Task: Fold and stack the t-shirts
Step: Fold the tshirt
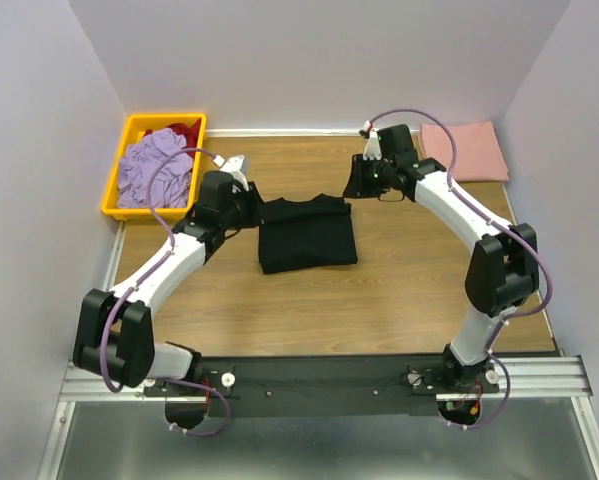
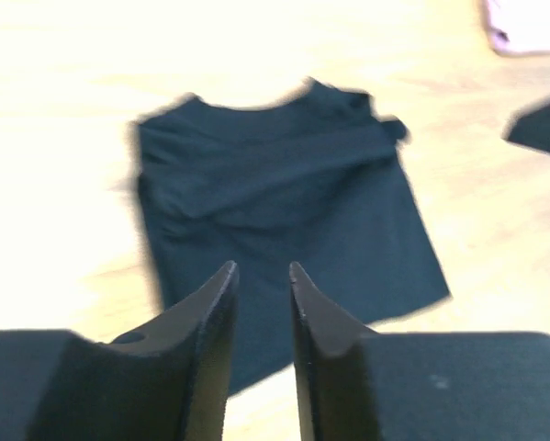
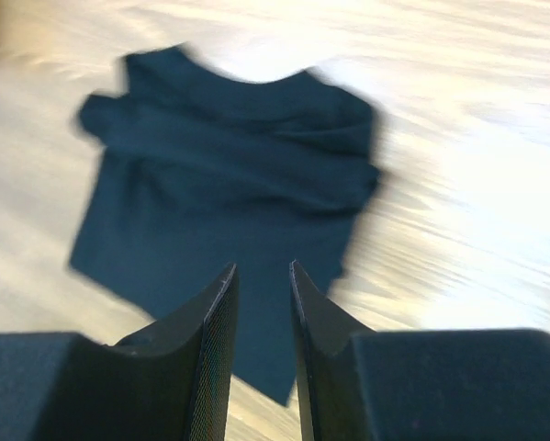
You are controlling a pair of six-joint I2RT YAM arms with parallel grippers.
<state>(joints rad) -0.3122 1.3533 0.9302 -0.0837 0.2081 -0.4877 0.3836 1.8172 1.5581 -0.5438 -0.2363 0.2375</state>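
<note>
Two t-shirts lie out on the wooden table (image 1: 399, 290). The black soft cloth t-shirt (image 1: 307, 233) is spread at the middle of the table. It is gathered into a rough square, with its neckline on the far side and a sleeve folded across its upper part. The salmon-pink cloth t-shirt (image 1: 466, 150) is folded into a flat rectangle and lies well apart from the black one, beyond it to the right.

One yellow plastic bin (image 1: 110, 197) stands beyond the black t-shirt to the left, apart from it. Two garments show in the bin. A crumpled lavender garment (image 1: 157, 168) fills most of it, and a red garment (image 1: 182, 131) shows at its far end, partly under the lavender one.

There are two grippers. The left gripper (image 2: 261, 276) hovers just beside the black t-shirt's left edge. The right gripper (image 3: 261, 276) hovers near its far right corner. On each, the fingers stand a narrow gap apart with nothing between them. Both wrist views are blurred, and each looks across the black t-shirt.
</note>
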